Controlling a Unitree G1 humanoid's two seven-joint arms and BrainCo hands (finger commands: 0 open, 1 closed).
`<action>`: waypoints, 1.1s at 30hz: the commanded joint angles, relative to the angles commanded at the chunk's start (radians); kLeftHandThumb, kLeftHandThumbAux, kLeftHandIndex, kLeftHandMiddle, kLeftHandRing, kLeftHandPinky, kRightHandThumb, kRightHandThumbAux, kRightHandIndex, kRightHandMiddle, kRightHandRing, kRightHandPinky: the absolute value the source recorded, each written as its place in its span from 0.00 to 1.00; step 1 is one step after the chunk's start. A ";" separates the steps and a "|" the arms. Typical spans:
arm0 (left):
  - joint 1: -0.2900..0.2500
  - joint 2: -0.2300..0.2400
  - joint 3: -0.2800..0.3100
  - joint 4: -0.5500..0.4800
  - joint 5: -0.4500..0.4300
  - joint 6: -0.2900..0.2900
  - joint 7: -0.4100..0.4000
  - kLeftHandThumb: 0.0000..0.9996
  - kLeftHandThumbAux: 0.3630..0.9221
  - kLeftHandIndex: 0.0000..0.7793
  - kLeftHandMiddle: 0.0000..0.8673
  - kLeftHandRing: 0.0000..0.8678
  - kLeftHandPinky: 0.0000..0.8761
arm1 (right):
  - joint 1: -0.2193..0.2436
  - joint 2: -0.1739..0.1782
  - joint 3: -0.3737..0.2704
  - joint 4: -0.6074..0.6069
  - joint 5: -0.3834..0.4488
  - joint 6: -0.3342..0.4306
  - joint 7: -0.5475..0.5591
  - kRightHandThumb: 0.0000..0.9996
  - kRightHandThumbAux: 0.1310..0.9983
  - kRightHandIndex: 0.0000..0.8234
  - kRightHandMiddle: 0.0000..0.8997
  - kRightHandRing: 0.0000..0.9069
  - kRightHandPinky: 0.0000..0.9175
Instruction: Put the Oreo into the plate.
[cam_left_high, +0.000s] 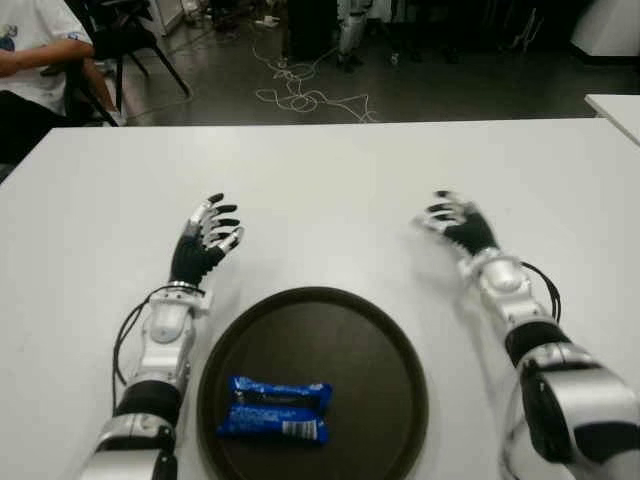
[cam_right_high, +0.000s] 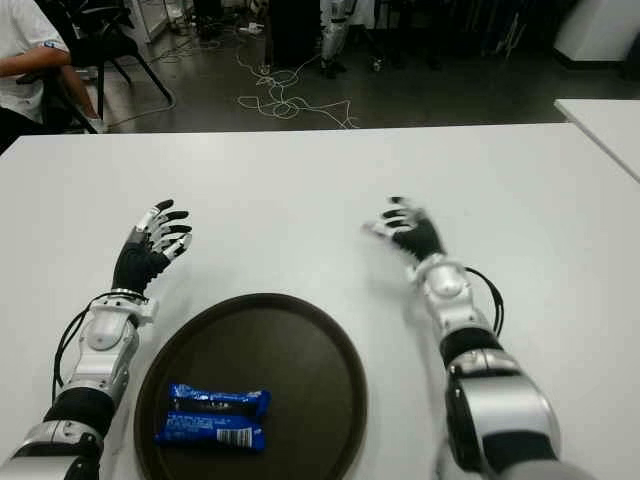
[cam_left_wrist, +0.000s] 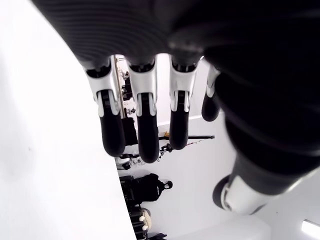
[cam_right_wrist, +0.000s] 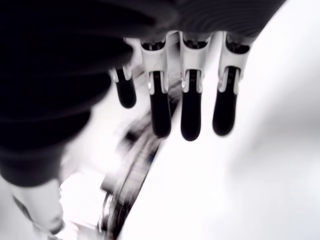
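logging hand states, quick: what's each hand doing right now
Left hand: open, fingers spread, holding nothing.
Right hand: open, fingers relaxed, holding nothing.
The Oreo lies in the plate.

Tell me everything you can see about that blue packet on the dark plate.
The Oreo packet is a glossy blue wrapper with white print, apparently two slim packs lying flat side by side. It rests inside the dark round plate, toward its near left part, lengthwise across the view. Nothing holds it: the left hand and the right hand are both open over the white table, beyond the plate.
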 joint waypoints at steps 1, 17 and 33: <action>0.001 0.001 0.001 -0.001 0.000 0.003 0.000 0.49 0.65 0.17 0.28 0.32 0.38 | 0.005 0.002 0.000 0.000 -0.001 -0.007 0.002 0.00 0.65 0.31 0.40 0.45 0.48; 0.016 0.004 0.005 -0.025 -0.006 0.038 0.000 0.56 0.57 0.16 0.28 0.32 0.38 | 0.014 0.028 0.025 0.007 -0.044 -0.065 -0.035 0.00 0.68 0.37 0.42 0.46 0.46; 0.015 0.001 0.003 -0.019 -0.004 0.038 -0.001 0.52 0.56 0.16 0.28 0.32 0.38 | 0.014 0.023 0.051 0.011 -0.079 -0.071 -0.076 0.00 0.68 0.35 0.42 0.46 0.45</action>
